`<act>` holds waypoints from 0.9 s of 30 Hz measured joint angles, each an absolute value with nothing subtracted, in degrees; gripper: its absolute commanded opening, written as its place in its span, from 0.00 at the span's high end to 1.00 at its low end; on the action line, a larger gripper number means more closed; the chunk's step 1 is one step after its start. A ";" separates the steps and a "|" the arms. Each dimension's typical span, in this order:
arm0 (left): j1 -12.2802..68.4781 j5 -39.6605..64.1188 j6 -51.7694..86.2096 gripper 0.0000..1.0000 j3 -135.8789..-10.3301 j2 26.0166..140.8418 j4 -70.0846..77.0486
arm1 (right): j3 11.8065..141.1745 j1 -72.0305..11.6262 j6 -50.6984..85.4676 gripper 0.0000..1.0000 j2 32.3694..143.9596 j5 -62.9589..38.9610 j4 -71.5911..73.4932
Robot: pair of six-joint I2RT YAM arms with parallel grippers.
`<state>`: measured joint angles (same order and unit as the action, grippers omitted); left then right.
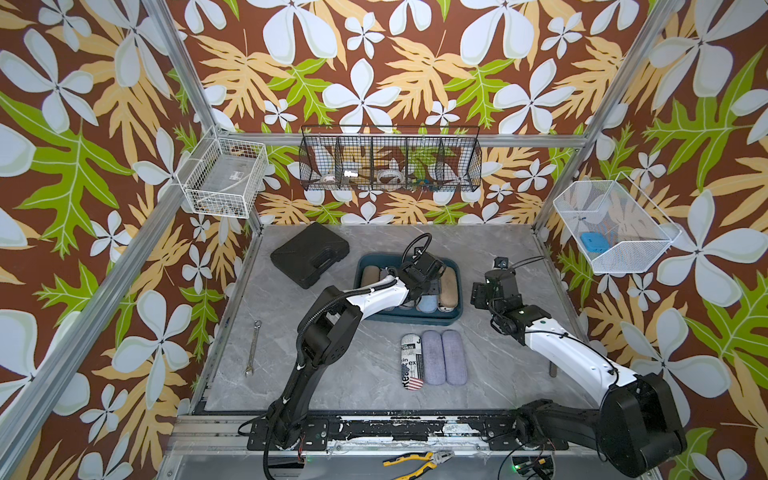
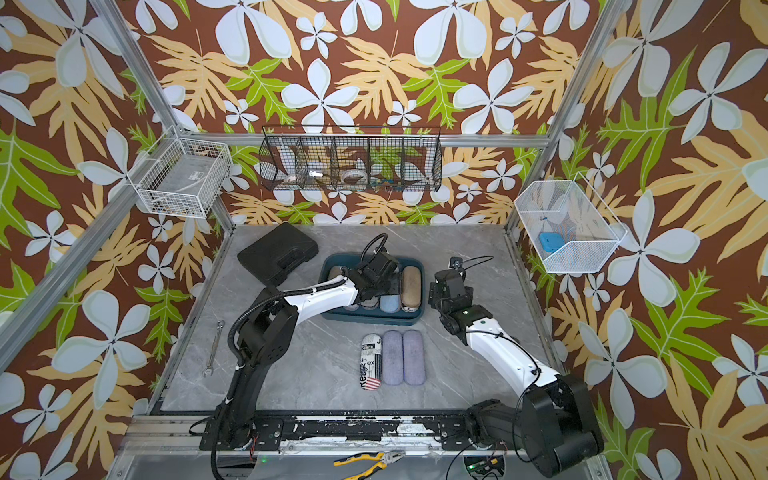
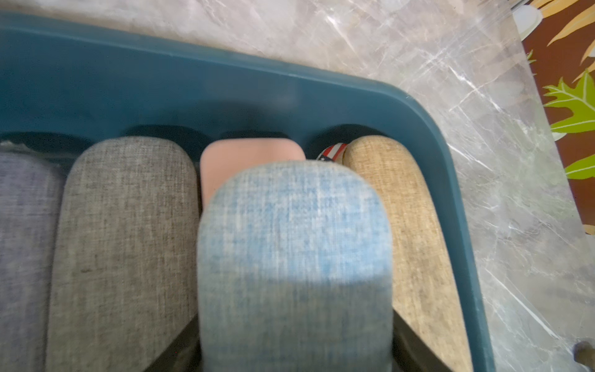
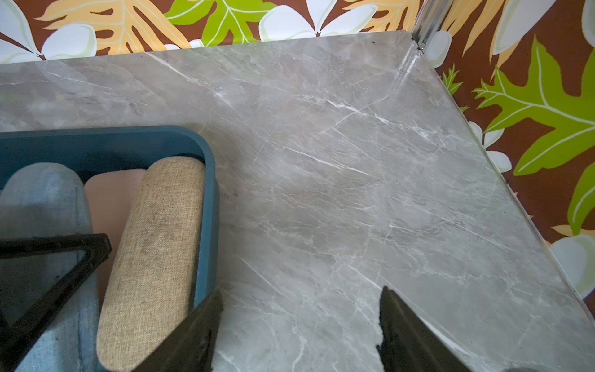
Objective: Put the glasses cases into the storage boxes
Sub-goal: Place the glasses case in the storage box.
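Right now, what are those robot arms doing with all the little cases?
The left end effector grips a light blue case inside the teal tub. It is over a pink case, between a grey case and a tan case. The right end effector is open and empty, over the table beside the tub. Three cases are not packed yet: a newspaper-print case and two lavender cases lie on the table in front of the tub.

White shells and black joints are being shown on the left arm (image 1: 374, 297) and right arm (image 1: 557, 349), black on the left gripper (image 1: 429, 283) and right gripper (image 4: 301, 294).
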<state>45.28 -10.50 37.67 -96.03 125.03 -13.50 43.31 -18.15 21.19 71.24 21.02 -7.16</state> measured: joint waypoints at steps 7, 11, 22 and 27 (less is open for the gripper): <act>45.25 -10.63 38.09 0.27 -97.43 125.80 -14.26 | 43.31 -18.15 21.19 0.24 71.29 20.99 -7.18; 45.19 -11.03 38.28 0.25 -97.97 125.80 -14.76 | 43.31 -18.15 21.19 0.24 71.26 20.97 -7.18; 45.10 -11.73 38.28 0.22 -96.92 121.86 -15.55 | 43.31 -18.15 21.19 0.24 71.05 20.97 -7.20; 45.10 -11.40 38.70 0.22 -91.26 115.46 -13.85 | 43.22 -18.15 21.34 0.24 71.05 20.86 -7.16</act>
